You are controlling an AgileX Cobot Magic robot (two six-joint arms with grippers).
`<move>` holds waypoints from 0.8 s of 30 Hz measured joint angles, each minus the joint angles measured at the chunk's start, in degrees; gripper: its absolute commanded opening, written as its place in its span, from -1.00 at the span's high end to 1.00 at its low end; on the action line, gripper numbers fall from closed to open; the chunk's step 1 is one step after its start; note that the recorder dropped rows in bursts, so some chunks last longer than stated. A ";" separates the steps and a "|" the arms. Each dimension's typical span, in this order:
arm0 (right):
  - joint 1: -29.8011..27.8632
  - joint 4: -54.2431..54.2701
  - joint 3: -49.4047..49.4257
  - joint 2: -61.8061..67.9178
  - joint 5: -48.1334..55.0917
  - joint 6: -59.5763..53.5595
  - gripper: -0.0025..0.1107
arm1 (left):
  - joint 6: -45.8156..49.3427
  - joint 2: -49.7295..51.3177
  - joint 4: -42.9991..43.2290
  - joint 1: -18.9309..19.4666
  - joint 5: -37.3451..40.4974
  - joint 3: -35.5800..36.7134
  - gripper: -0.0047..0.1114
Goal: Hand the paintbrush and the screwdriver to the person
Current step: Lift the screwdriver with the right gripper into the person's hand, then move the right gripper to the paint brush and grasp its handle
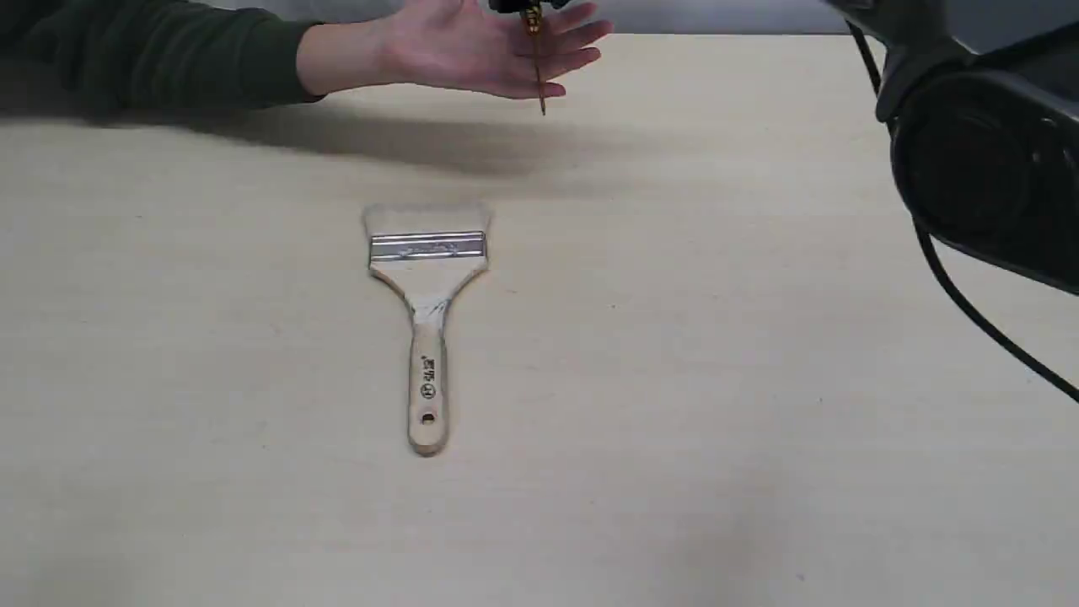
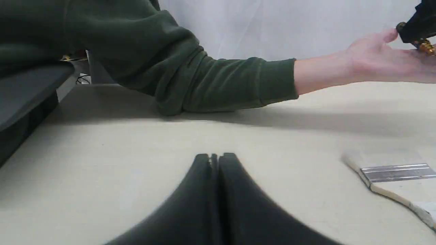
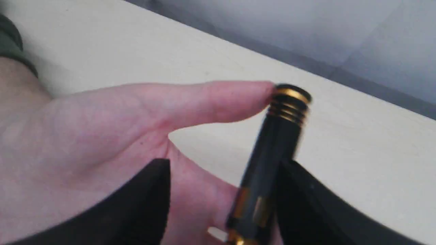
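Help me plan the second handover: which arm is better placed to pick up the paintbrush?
Left, probably. The left claw is shut on nothing, well above the table beside the paintbrush. The right claw is up at the person's hand, its jaws apart around the screwdriver.

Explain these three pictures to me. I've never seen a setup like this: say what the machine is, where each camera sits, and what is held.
This is a two-armed robot at a table. One picture comes from a camera off the arms; the other two come from cameras on each wrist. A paintbrush lies flat on the table. The left end effector is closed and empty. The right end effector has its fingers spread, with the screwdriver against one finger, over a person's open hand.
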 measured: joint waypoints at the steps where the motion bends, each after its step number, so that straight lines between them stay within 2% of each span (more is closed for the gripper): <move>1: 0.00 0.00 0.00 0.00 0.30 0.00 0.04 | 0.00 0.00 0.00 0.00 0.00 0.00 0.92; 12: 0.00 1.14 0.00 -5.18 9.15 -2.77 0.04 | 0.00 0.00 0.00 0.00 0.00 0.00 0.92; 20: 0.00 6.88 0.13 -10.41 18.03 -7.68 0.04 | 0.00 0.00 0.00 0.00 0.00 0.00 0.92; 24: 0.00 8.22 3.43 -12.59 20.52 -8.69 0.09 | 0.00 0.00 0.00 0.00 0.00 0.00 0.92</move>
